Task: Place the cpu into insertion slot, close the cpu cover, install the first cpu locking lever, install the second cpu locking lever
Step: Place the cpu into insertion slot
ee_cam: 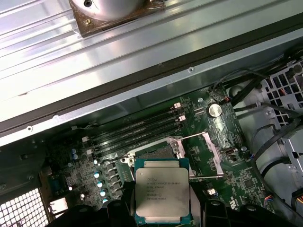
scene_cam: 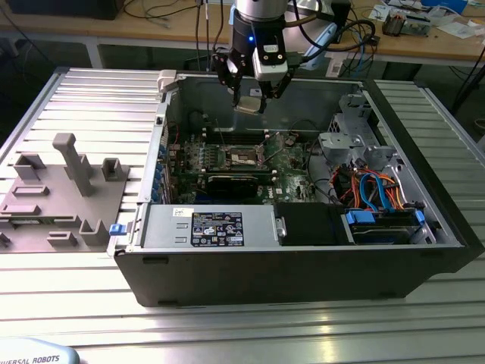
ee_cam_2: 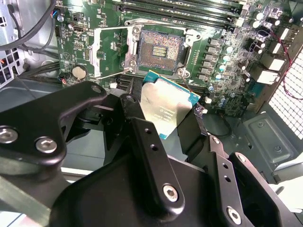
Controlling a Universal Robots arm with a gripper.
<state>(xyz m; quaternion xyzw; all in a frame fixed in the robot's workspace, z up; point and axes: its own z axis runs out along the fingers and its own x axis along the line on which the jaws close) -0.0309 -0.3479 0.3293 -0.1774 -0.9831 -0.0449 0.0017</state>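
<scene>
My gripper (scene_cam: 250, 102) hangs above the open computer case, shut on the cpu (scene_cam: 249, 104), a flat square chip with a silvery top. In both wrist views the cpu (ee_cam_2: 165, 105) (ee_cam: 162, 189) sits between the black fingers (ee_cam_2: 137, 118), held by its edges above the green board. The insertion slot (ee_cam_2: 160, 49) (scene_cam: 245, 158) lies open below, a dark square socket with a metal rim. In the first wrist view the chip hides part of the insertion slot (ee_cam: 154, 151). The cpu cover (ee_cam_2: 111, 51) (ee_cam: 204, 153), a thin metal frame, is swung open beside the slot.
Long black memory slots (ee_cam: 137, 130) run beside the socket, and a coin battery (ee_cam: 214, 110) lies near the cover. The case holds a power supply (scene_cam: 216, 227) at the front and a drive cage with blue and orange cables (scene_cam: 375, 193). A grey fixture tray (scene_cam: 61, 189) lies outside, at the exterior view's left.
</scene>
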